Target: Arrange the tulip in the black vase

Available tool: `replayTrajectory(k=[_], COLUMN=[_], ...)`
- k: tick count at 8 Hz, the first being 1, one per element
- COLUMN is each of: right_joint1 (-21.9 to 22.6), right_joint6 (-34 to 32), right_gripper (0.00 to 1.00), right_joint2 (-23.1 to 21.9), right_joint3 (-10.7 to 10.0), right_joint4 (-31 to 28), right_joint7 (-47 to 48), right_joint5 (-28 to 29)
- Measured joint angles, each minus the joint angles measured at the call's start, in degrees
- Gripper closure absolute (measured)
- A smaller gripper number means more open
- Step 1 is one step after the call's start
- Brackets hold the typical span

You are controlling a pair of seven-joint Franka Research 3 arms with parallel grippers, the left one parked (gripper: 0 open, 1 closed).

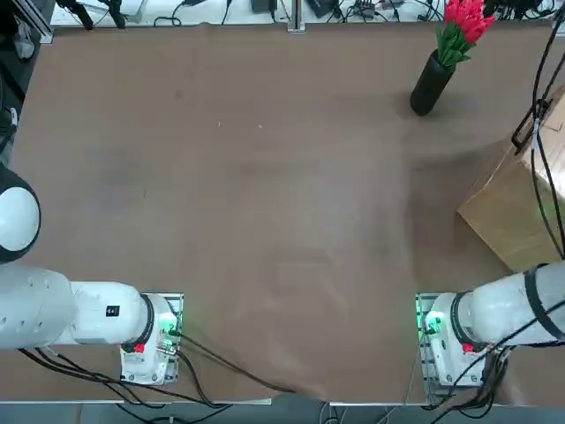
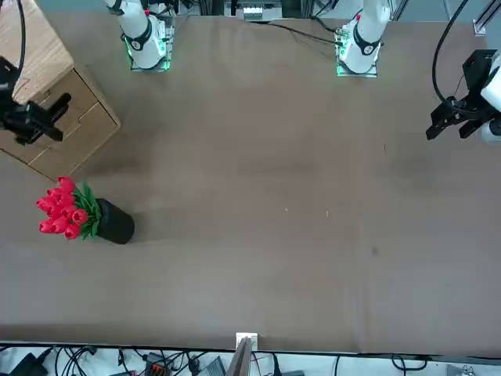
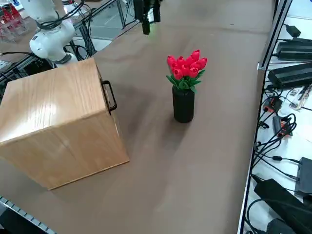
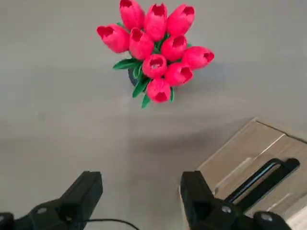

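Black right claw [image 4: 139, 201] — spread wide, holding nothing | above table beside wooden box [image 4: 249, 158]

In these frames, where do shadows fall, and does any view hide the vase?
Right side view: soft shadow left of the vase; box also shades the table. Wrist view: tulips cover nearly all the vase; the open end effector hangs above, clear. Top view: even light, no glare.

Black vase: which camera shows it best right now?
The right side view: the black vase stands upright in full profile, holding the tulip. Top and front views show it slanted near the table edge. The wrist view hides it under blooms, beyond the open right gripper.
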Motion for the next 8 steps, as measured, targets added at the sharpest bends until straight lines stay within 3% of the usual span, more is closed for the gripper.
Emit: replayTrajectory(k=[4,8], right_joint1=[0.3,0.9], right_joint6=[1.2,1.8], right_gripper=[0.0,0.0], right_joint2=[-5.5,-5.7], right_joint3=[1.5,2.6], right_joint4=[-5.4,-5.0], right_joint7=[0.0,0.1], right_joint5=[0.0,0.0])
